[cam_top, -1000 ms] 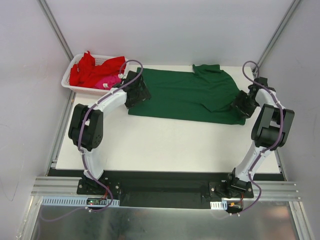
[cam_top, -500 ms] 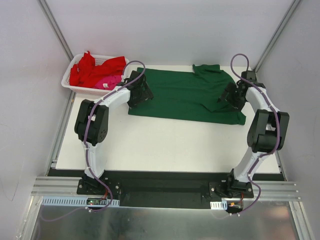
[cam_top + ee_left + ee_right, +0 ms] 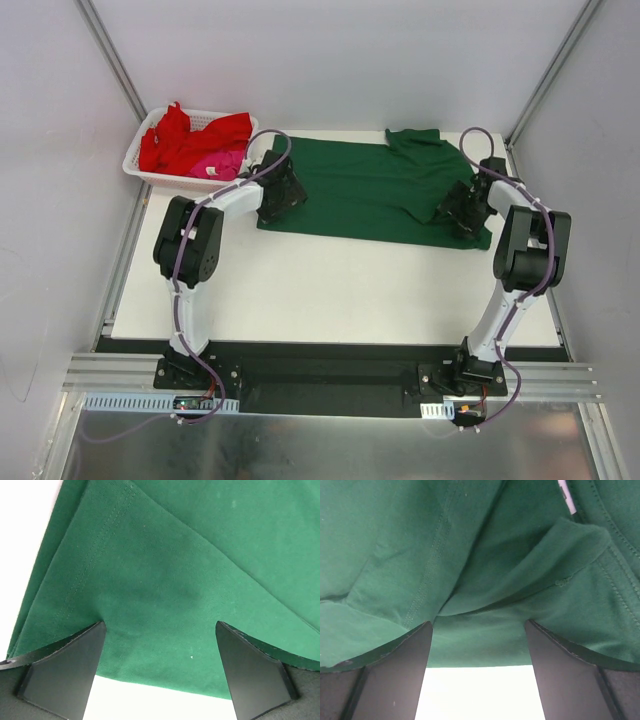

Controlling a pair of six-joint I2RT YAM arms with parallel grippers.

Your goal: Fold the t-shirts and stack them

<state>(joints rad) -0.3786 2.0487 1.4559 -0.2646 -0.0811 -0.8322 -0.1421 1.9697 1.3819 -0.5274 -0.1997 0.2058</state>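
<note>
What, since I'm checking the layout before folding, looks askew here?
The green t-shirt is not flat: its right end is bunched and folded over near the right gripper. The red t-shirt heaps above the basket's rim.

The t-shirt spread across the upper middle of the top view is plain dark green, with matching green stitching along its hems. A small strip at the top right of the right wrist view, probably its neck label, is white. At the upper left, a white mesh basket holds a bright red tee and a magenta-pink tee. The table is white. The left gripper and right gripper are matte black, and the cables are purple.
</note>
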